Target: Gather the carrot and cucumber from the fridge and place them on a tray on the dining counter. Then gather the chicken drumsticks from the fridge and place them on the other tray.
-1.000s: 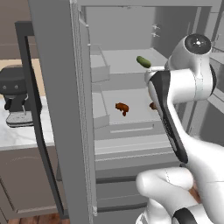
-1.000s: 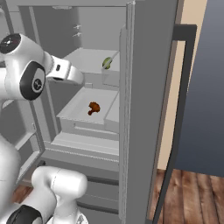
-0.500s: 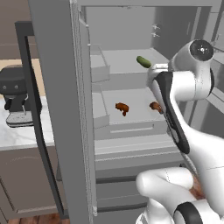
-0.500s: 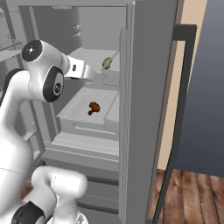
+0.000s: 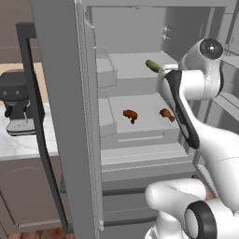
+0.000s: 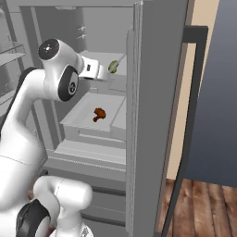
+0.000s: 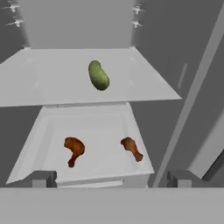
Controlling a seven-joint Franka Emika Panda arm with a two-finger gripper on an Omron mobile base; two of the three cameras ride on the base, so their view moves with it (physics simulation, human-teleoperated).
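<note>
Hand view looks into the open fridge (image 7: 188,65), a pale grey box with its door (image 5: 65,116) swung wide on the left base view. A flat grey shelf (image 7: 52,83) runs across the upper part, and below it sits a shallow open drawer (image 7: 100,162). The claw (image 7: 111,179) hangs in front of the drawer's front edge with its jaws spread wide and nothing between them, well apart from the food. On the shelf lies the cucumber (image 7: 98,75), a short, plump, smooth green piece with rounded ends, resting slantwise near the middle. In the drawer lie two chicken drumsticks, glossy reddish brown with a thick end tapering to a thin bone: the left drumstick (image 7: 73,149) and the right drumstick (image 7: 131,148), set apart from each other.
</note>
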